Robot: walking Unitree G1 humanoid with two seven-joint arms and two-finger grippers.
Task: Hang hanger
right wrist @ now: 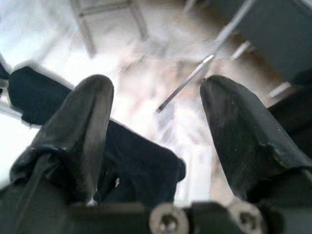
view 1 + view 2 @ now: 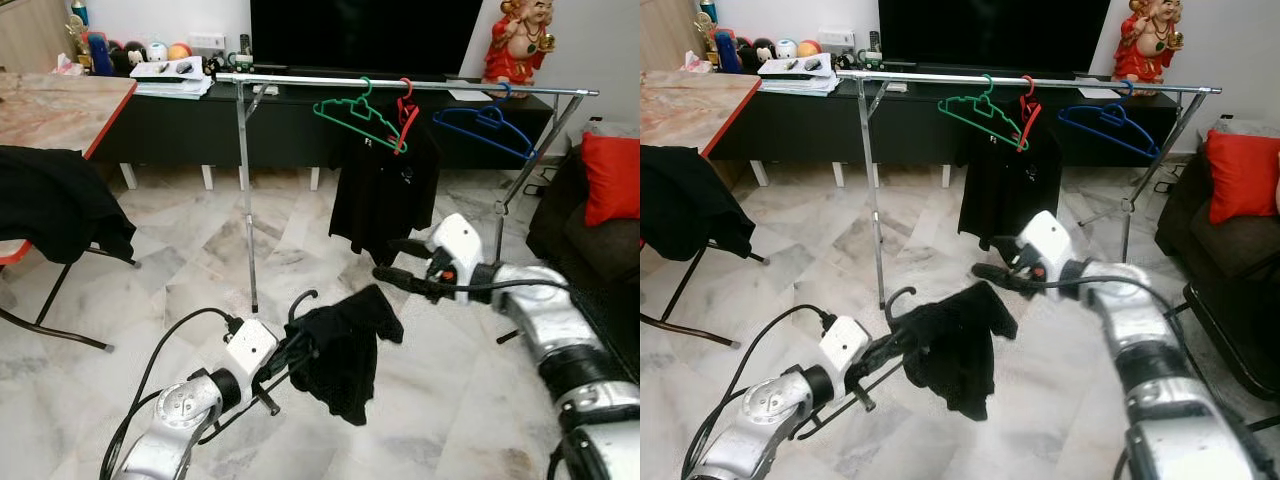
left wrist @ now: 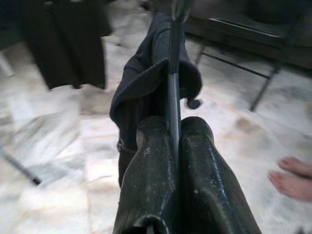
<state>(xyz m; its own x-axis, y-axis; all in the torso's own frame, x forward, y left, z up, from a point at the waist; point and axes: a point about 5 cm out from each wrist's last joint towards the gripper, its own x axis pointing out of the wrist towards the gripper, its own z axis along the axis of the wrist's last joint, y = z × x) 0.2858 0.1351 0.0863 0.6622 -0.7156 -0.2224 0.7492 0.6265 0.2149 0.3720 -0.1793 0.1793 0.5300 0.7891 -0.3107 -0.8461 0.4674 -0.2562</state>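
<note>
The left arm reaches forward low over the marble floor [image 2: 200, 240], short of the clothes rail [image 2: 400, 84]; its left gripper [image 2: 290, 352] has its jaws clenched on the bar of a black hanger [image 2: 300, 305] whose hook curls upward, with a black garment [image 2: 345, 350] draped over it and hanging well below the rail; the right arm bends in from the right, its right gripper [image 2: 400, 262] level with the hem of the black shirt [image 2: 385, 190] on the rail, jaws spread apart and holding nothing; the left wrist view shows what the head views cannot, the two fingers [image 3: 151, 180] pressed together on the thin hanger bar, cloth bunched just beyond them, and a person's bare toes [image 3: 292, 178] on the floor; the right wrist view shows its fingers [image 1: 83, 126] wide apart above the dark garment; on the rail hang a green hanger [image 2: 355, 112], a red hanger [image 2: 407, 118] carrying the shirt, and a blue hanger [image 2: 485, 125]; the stretch of rail from its left post to the green hanger is bare; a table [image 2: 60, 105] with dark cloth over its edge stands to the left of the rail, and a sofa with a red cushion [image 2: 612, 178] to its right.
</note>
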